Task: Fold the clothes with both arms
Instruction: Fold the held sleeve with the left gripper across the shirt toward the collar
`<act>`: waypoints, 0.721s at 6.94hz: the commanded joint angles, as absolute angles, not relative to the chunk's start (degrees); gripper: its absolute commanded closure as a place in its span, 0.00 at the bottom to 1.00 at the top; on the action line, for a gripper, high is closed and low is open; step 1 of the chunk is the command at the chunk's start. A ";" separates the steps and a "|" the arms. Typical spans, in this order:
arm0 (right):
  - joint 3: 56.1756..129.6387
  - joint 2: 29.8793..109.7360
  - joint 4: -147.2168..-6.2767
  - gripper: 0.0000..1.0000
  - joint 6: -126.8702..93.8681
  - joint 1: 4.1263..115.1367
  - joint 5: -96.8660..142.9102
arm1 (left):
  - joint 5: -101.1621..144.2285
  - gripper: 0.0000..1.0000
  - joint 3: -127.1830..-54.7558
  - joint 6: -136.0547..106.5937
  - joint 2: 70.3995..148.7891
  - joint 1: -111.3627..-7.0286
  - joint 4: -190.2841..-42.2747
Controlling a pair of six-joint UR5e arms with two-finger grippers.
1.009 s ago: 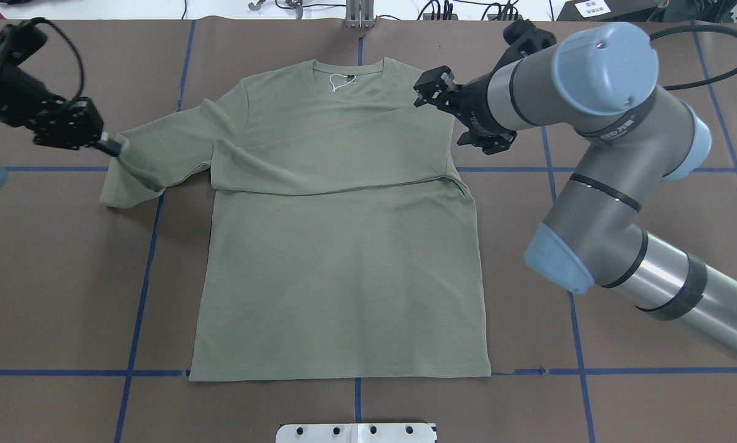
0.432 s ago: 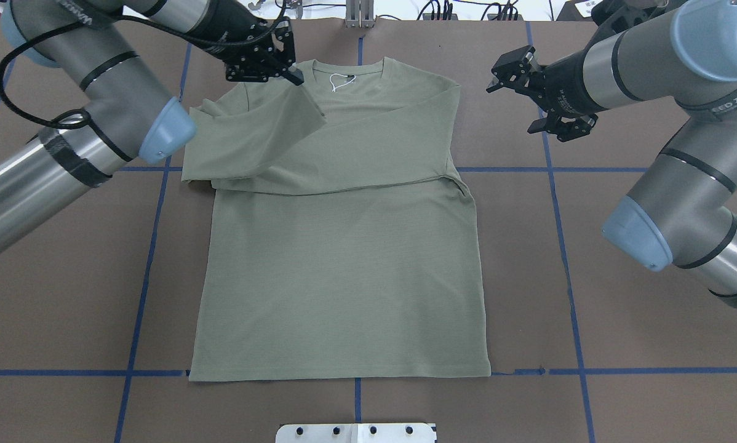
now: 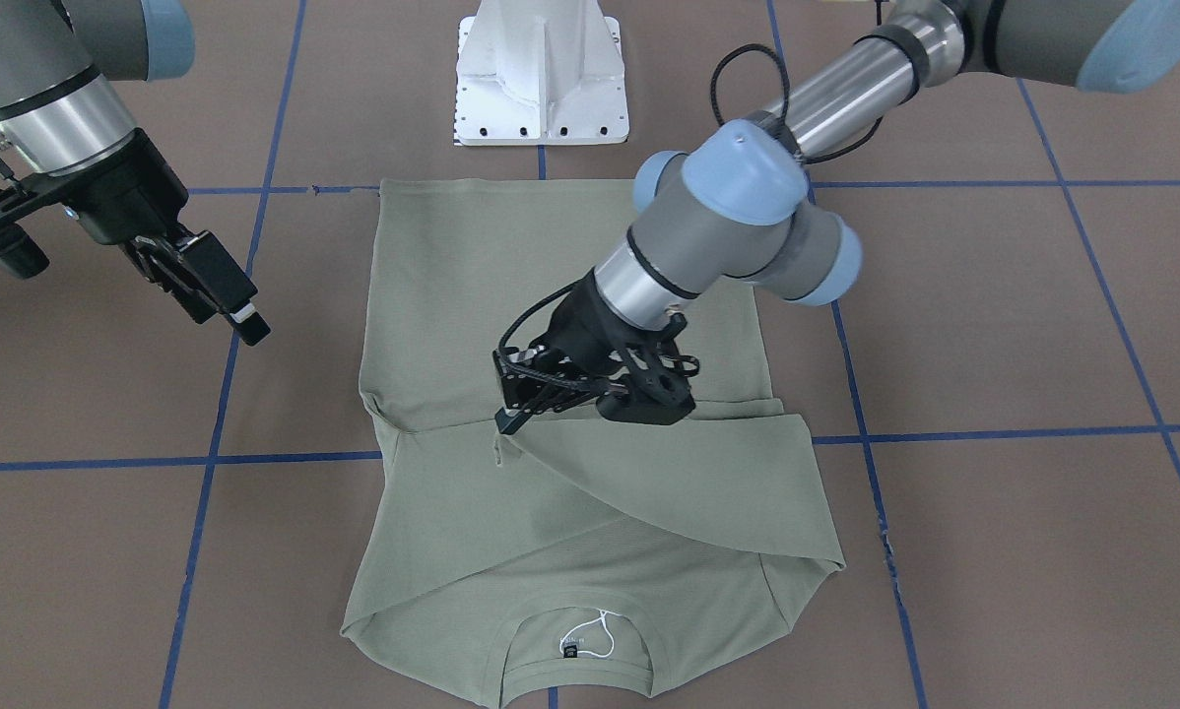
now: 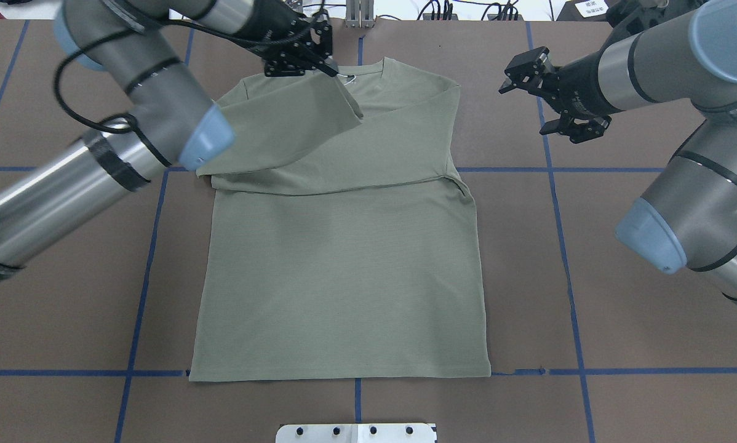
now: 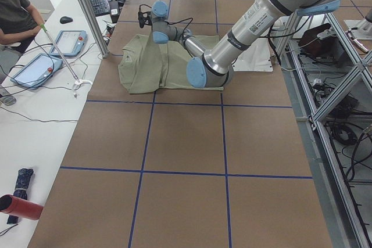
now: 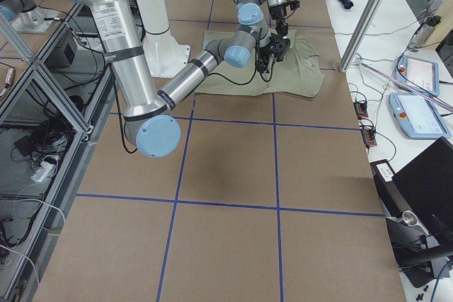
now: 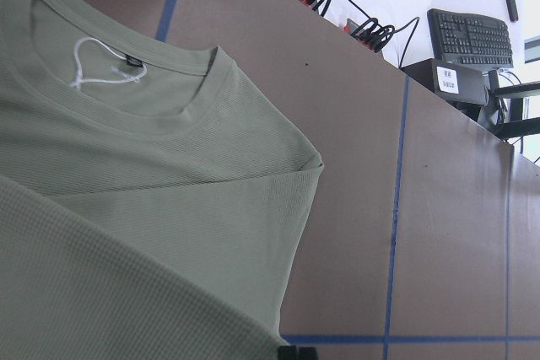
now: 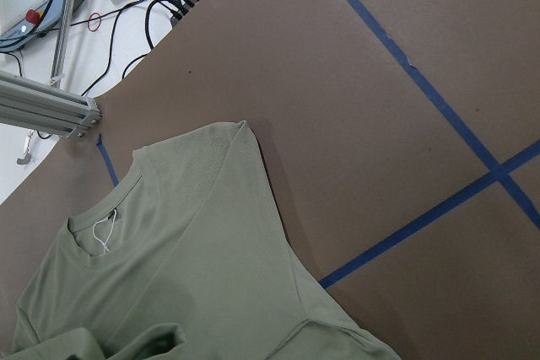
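The sage-green shirt lies flat on the brown table, neck at the far side, with its white loop string showing in the collar. One sleeve is folded flat across the chest. My left gripper is shut on the cuff of the other sleeve and holds it raised over the chest near the collar; from the front it is the gripper on the right. My right gripper hangs open and empty beside the shirt's shoulder, clear of the cloth. The left wrist view shows the collar below.
Blue tape lines cross the brown table cover. The white pedestal base stands at the robot's side of the shirt. A person sits at a side table with tablets and cables beyond the far edge.
My left gripper has carried the sleeve from far out at the left up and across onto the chest, towards the collar. My right gripper, open, has drawn away from the shirt's shoulder.
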State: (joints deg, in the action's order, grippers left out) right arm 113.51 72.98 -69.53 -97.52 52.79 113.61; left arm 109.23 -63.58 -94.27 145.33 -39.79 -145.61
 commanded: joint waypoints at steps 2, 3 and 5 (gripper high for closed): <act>118.46 79.26 -69.43 0.00 -93.19 54.92 113.82 | 100.49 1.00 -50.57 -94.66 152.90 -32.89 -151.60; 118.65 79.63 -69.52 0.00 -92.90 55.02 113.82 | 99.94 1.00 -49.23 -94.66 153.97 -32.00 -151.70; 118.74 79.80 -69.52 0.00 -92.90 55.19 113.82 | 97.67 1.00 -47.48 -94.57 155.12 -30.25 -151.79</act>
State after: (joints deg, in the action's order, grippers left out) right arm 118.63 79.55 -69.51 -93.02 55.06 113.81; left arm 99.37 -48.86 -94.60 154.47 -31.51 -151.67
